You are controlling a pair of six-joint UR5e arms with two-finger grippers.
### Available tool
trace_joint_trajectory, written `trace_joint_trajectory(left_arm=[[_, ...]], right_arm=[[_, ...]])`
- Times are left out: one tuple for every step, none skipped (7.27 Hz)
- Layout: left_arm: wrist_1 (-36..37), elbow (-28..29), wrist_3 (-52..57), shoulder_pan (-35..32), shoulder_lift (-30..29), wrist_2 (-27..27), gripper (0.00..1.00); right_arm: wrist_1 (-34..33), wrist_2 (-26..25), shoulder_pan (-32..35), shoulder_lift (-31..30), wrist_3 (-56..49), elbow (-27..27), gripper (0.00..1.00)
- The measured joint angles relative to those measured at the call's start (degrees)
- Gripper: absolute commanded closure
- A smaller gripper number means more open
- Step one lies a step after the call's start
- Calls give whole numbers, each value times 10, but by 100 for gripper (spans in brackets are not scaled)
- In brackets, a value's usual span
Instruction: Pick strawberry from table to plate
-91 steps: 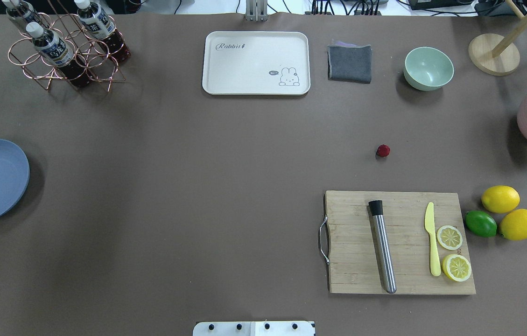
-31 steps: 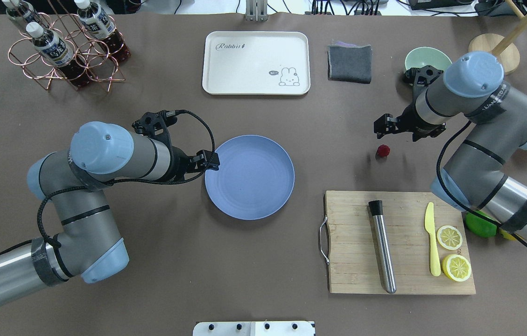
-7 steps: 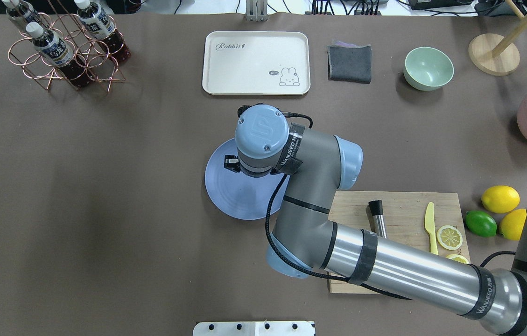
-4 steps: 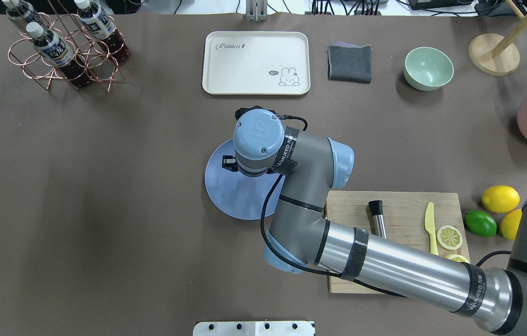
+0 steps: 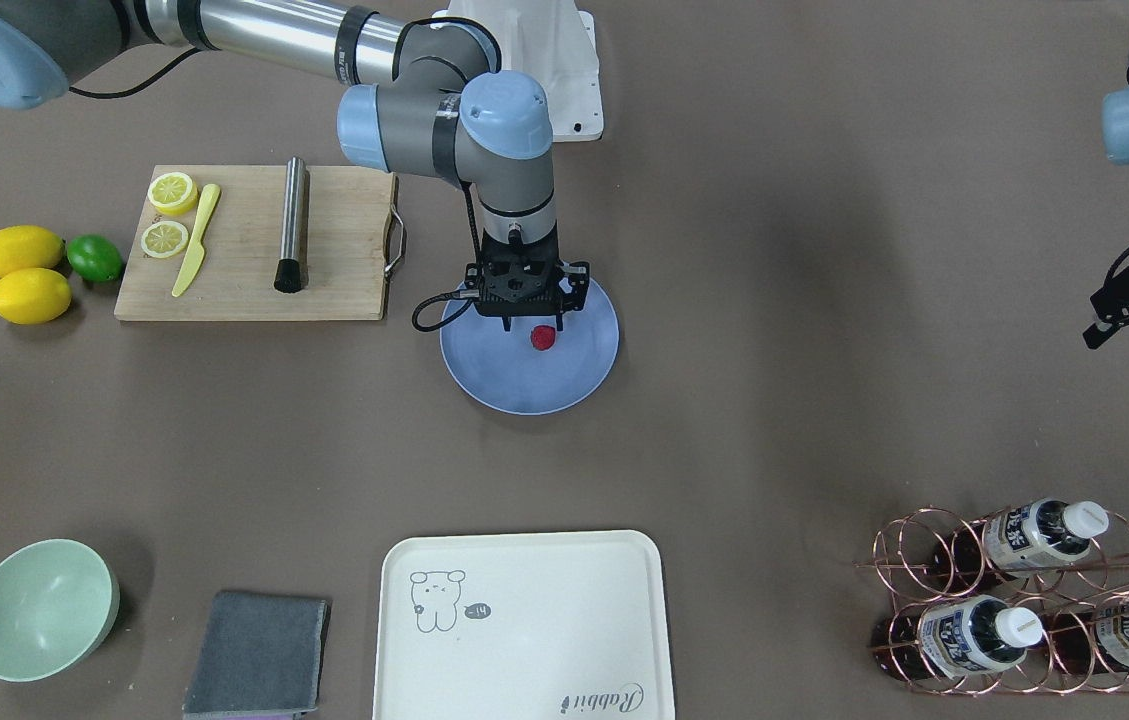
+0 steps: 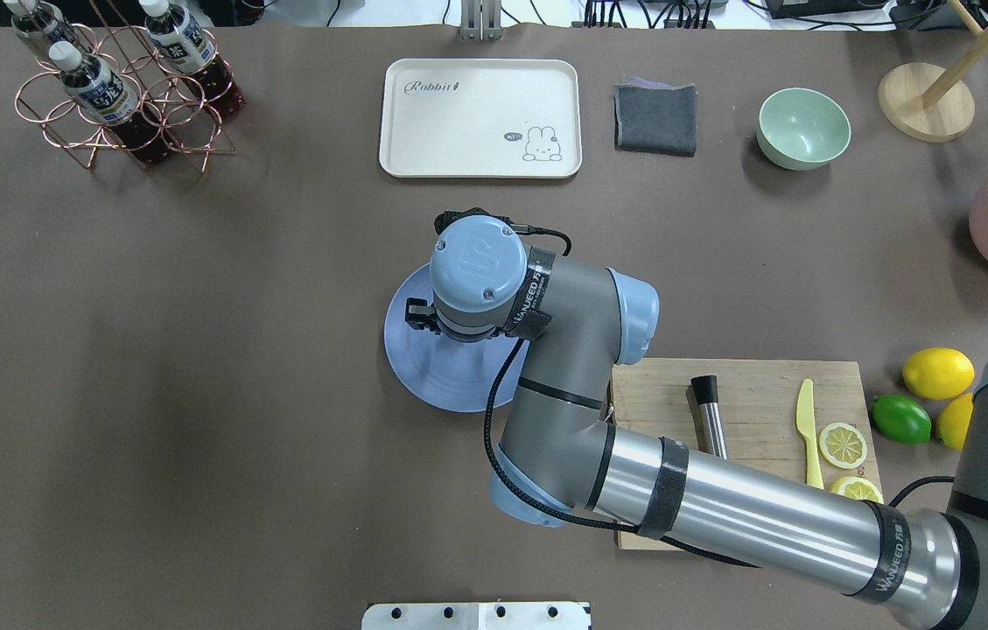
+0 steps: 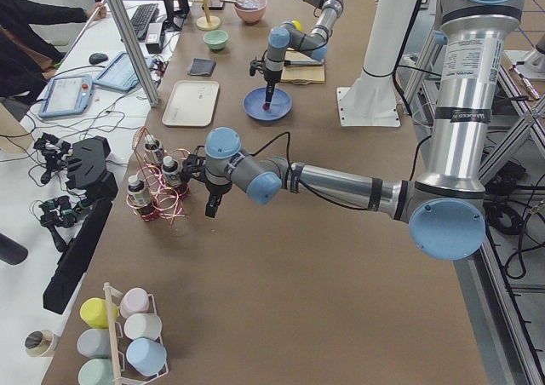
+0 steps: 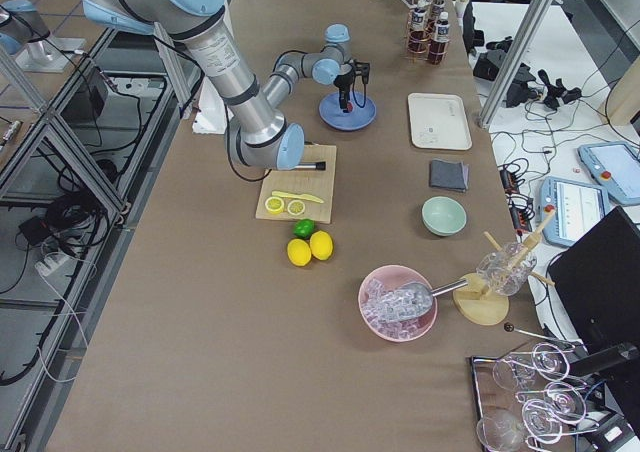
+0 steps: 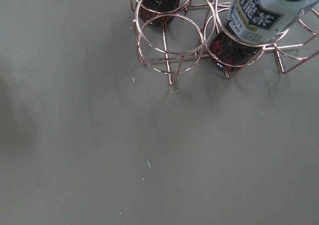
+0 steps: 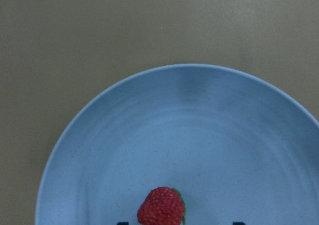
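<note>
Bumpy dark-red strawberry [image 10: 161, 206] on blue plate [image 10: 124, 135] — right tool [image 5: 534, 325] agape, empty.

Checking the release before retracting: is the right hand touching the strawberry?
No. The right wrist view shows the strawberry between the wide-spread tips of the right hand, clear of both.

This is a robotics lab, dressed a little like a kitchen. Two grey-and-blue robot arms [image 7: 341, 181] work at a long brown worktop [image 7: 298, 317] with aluminium posts [image 7: 129, 40] beside it. At the upper left of the left side view, a white desk carries a teach pendant [image 7: 61, 95], a keyboard [image 7: 140, 17] and loose cables [image 8: 517, 177].
</note>
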Motion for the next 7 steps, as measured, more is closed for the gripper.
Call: trace_joint_trajectory(left_arm=[[0, -1, 0, -2, 1, -3, 2], [0, -3, 0, -8, 4, -13, 2], [0, -4, 1, -19, 9, -28, 2], [0, -6, 1, -30, 13, -42, 2], [1, -9, 8, -39, 16, -55, 2], [14, -9, 38, -48, 18, -61, 2], [47, -9, 91, -63, 21, -62, 2]], right_arm=[[-43, 15, 17, -5, -2, 42, 0], [-102, 53, 49, -21, -14, 101, 0], [-161, 102, 98, -55, -50, 169, 0], [-209, 137, 151, -110, -118, 233, 0], [-242, 160, 212, -185, -223, 285, 0], [-255, 186, 285, -257, -352, 307, 0], [-259, 219, 365, -317, -488, 302, 0]])
